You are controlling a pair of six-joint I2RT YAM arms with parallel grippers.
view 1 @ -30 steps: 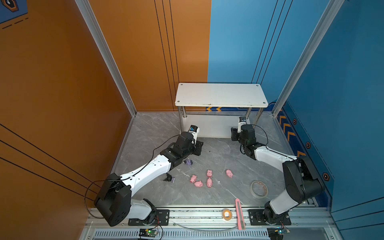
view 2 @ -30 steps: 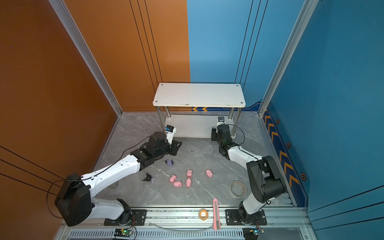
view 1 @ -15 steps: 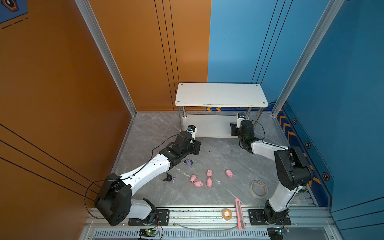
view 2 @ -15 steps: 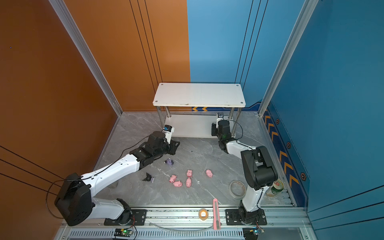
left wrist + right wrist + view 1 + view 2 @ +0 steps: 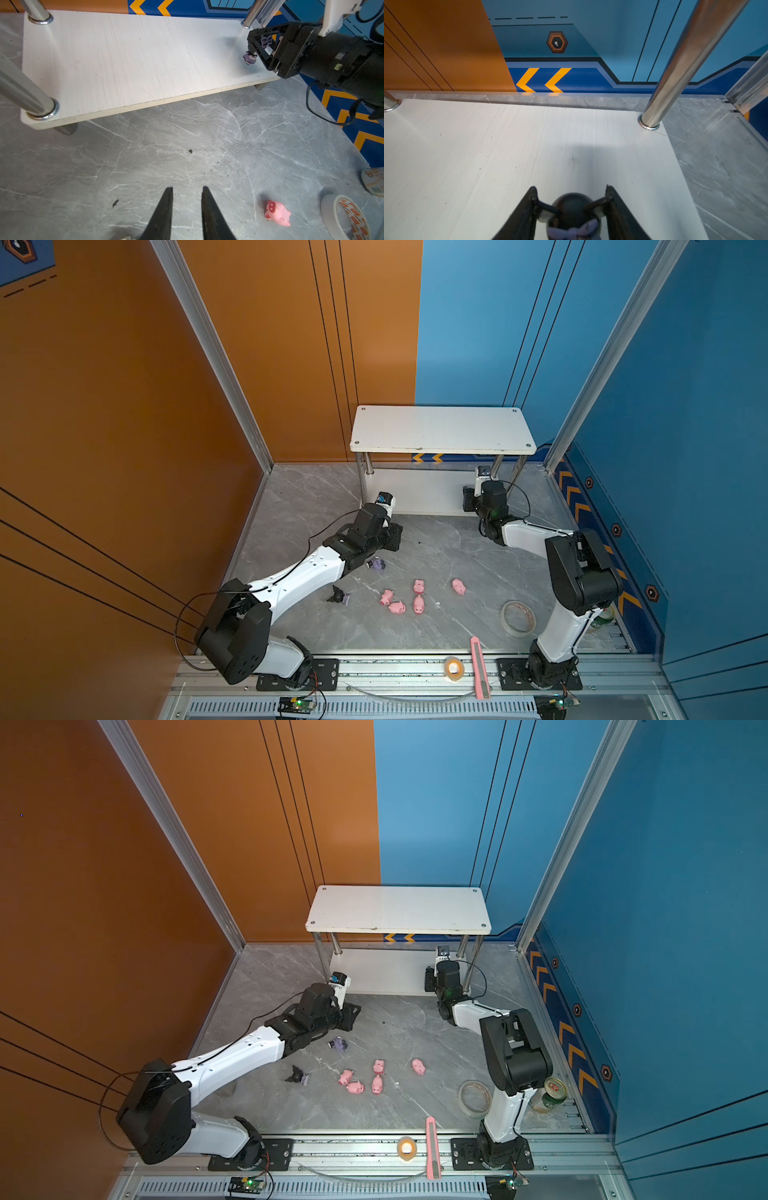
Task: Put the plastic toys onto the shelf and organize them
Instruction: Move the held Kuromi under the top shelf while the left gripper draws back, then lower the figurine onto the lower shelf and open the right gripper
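The shelf (image 5: pixel 440 431) (image 5: pixel 395 907) stands at the back. My right gripper (image 5: pixel 571 191) is shut on a black-eared figurine (image 5: pixel 572 212), its fingers pressing the ears, low over the right end of the lower board (image 5: pixel 488 166). The left wrist view shows that gripper (image 5: pixel 252 52) with the figurine's purple feet (image 5: pixel 250 59) at the board. My left gripper (image 5: pixel 187 188) (image 5: pixel 392 537) hangs over bare floor, narrowly open and holding nothing. Several pink pigs (image 5: pixel 418 585) (image 5: pixel 378 1065) lie mid-floor. Two more figurines (image 5: pixel 377 564) (image 5: pixel 338 596) lie near my left arm.
A big tape roll (image 5: pixel 517 618) lies by the right arm's base, a small roll (image 5: pixel 454 667) and a pink utility knife (image 5: pixel 478 668) on the front rail, a can (image 5: pixel 555 1092) at the right wall. Chrome legs (image 5: pixel 675 72) flank the lower board.
My right arm has pushed the figurine further in over the lower board, its elbow folding upward. My left arm has barely moved.
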